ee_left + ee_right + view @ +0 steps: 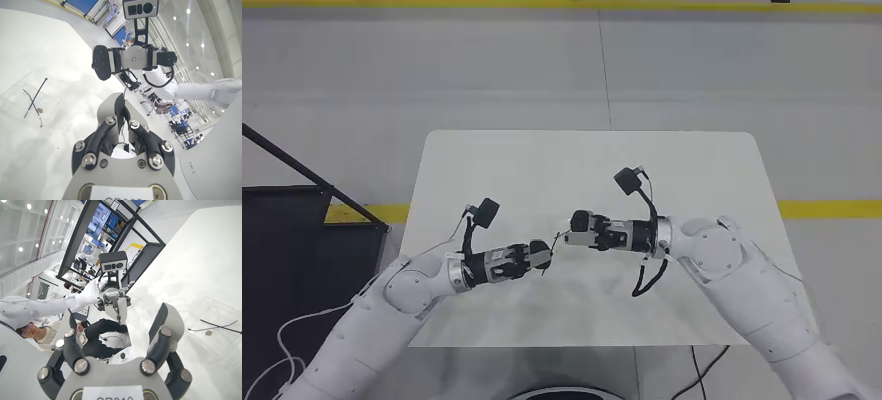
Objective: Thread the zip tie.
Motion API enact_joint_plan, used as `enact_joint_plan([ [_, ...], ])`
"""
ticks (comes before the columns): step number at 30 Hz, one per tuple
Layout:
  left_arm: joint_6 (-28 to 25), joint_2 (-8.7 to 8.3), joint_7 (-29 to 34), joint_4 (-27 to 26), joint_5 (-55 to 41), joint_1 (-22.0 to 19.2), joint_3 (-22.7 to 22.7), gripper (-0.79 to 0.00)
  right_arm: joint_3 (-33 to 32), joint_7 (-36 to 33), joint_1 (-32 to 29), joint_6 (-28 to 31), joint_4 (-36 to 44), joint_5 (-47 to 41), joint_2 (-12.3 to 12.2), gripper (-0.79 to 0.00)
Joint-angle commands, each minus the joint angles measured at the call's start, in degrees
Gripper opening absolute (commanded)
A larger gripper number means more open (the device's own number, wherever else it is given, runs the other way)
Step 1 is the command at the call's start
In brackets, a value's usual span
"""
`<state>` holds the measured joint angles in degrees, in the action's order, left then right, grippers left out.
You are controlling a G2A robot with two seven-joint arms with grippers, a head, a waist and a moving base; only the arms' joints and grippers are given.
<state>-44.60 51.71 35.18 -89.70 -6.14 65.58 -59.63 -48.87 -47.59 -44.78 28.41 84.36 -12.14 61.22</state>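
My left gripper (123,103) is shut on a thin black zip tie (125,94), whose end sticks out past the fingertips. Facing it a short way off is my right gripper (134,60), its jaws wide apart and holding nothing. In the right wrist view the right gripper (116,311) stands open, and beyond it the left gripper (115,308) pinches the zip tie (117,314). From above, the left gripper (539,253) and right gripper (579,222) meet over the middle of the white table (692,170), with the zip tie (558,239) between them.
A clear flat tray (47,102) lies on the table with two more black zip ties (35,98) crossed on it and a small brown scrap (40,110). The same tray (223,313) and ties (217,326) lie off to the side of the right gripper.
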Motion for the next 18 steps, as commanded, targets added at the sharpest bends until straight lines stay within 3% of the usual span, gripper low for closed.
enact_joint_plan([
  [1,0.26,0.17,0.12,0.05,0.13,-0.19,0.24,-0.785,0.28,0.27,0.08,-0.10,-0.08,0.43,0.23,-0.228],
  [4,0.45,0.40,0.22,0.37,0.03,-0.50,0.47,-0.785,0.54,0.48,0.07,-0.14,-0.16,0.86,0.51,-0.299],
  [6,0.59,0.56,0.16,0.61,-0.08,-0.70,0.61,-0.785,0.57,0.69,-0.07,-0.13,-0.26,0.90,0.66,-0.394],
  [13,0.58,1.03,0.12,1.33,-0.05,-1.09,0.86,-0.785,0.17,1.04,-0.70,-0.64,-0.49,0.62,1.01,-0.489],
  [18,0.45,1.24,0.21,1.61,-0.10,-1.13,0.73,-0.785,0.00,0.51,-0.77,-1.81,-0.34,0.78,1.21,-0.511],
])
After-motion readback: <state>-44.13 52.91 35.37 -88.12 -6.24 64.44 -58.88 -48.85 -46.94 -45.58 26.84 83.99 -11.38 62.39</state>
